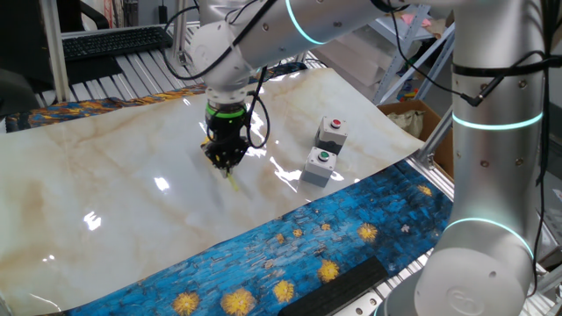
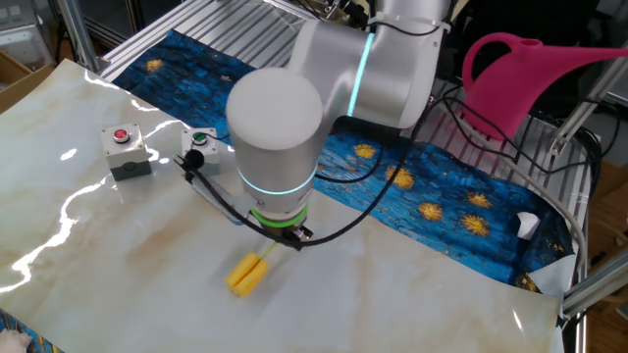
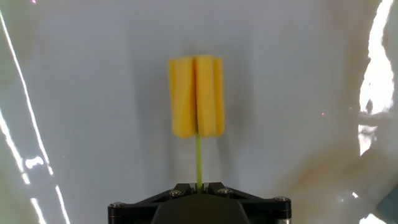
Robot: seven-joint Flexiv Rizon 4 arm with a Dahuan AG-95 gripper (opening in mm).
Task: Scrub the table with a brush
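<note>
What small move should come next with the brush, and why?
Probably a short sideways stroke, keeping the head pressed down. The gripper is shut on the brush by its thin handle, and the yellow head seems to lie on the table, where bare marble surface surrounds it in every direction.

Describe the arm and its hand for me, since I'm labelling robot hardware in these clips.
The arm is thick, silver-grey and rounded, with glowing cyan rings at its joints. A green band sits just above the black hand, and black cables loop beside the wrist.
</note>
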